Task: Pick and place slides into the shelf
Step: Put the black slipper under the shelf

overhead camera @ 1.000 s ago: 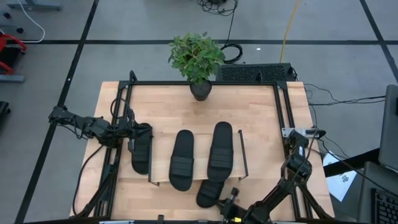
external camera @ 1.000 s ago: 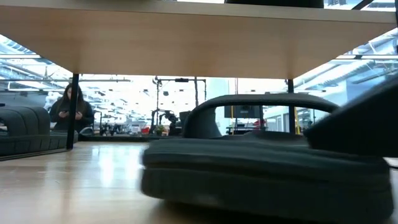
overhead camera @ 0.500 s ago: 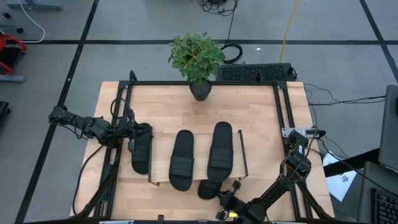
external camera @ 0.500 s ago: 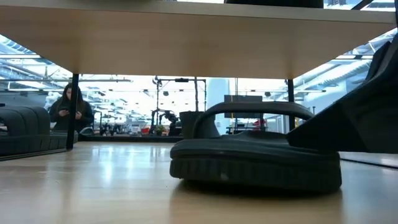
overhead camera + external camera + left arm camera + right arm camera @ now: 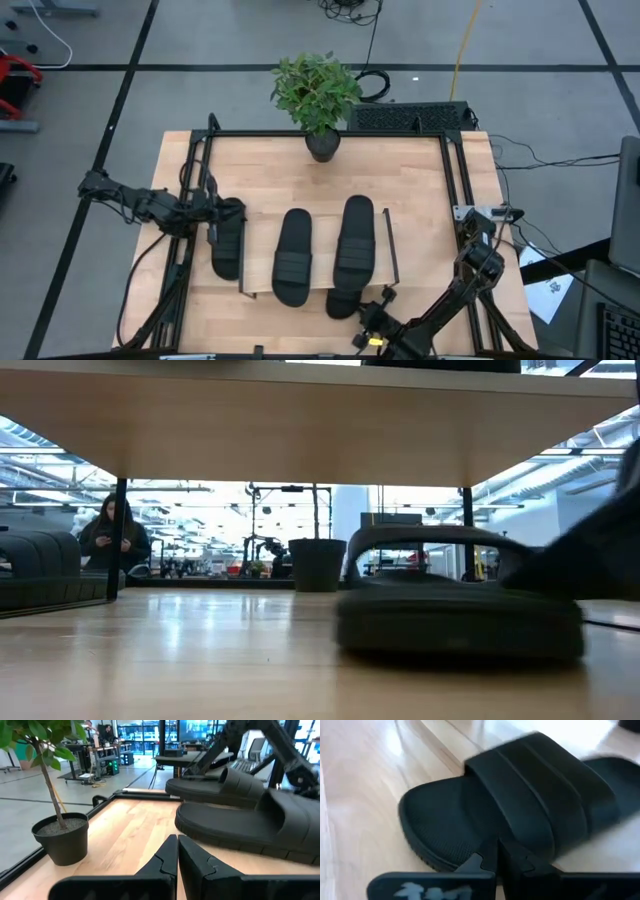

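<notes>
Plant point(image 5: 316, 95) behind shelf point(image 5: 262, 285), apart

Grey tiled floor point(image 5: 200, 40), potted plant point(image 5: 316, 95), bright glazed hall, person point(image 5: 112, 535) standing.

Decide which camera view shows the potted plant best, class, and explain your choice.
The high view is best: the whole potted plant shows, leaves and pot, at the table's far edge. The left wrist view gives the pot, its thin stem and a few leaves. The low view shows only a dark pot far off. The right wrist view misses it.
</notes>
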### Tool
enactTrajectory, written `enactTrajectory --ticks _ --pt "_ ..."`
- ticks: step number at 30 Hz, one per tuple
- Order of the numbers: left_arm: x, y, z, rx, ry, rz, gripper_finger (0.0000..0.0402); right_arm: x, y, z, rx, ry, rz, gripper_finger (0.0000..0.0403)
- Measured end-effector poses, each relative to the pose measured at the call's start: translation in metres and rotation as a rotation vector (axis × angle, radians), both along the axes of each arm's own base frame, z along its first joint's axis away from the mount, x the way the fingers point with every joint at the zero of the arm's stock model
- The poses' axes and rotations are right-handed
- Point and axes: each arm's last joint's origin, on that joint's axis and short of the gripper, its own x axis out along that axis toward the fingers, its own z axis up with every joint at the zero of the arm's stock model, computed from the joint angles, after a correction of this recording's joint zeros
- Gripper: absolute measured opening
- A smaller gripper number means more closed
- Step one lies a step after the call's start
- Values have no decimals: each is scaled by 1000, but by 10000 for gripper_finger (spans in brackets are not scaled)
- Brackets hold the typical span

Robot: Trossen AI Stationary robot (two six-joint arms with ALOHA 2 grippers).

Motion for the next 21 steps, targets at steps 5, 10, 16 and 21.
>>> enactTrajectory --ticks 5,10,16,21 --pt "2 -1 -5 26 -13 -2 17 -9 -5 15 43 62 -40 0" --pt "2 -1 -2 12 -49 -2 17 -8 -4 16 29 19 -34 0" --pt "2 -1 -1 6 -58 -1 17 0 4 22 -11 -50 40 0" --pt "2 -1 -1 19 -59 -2 17 9 10 27 -13 -62 100 0"
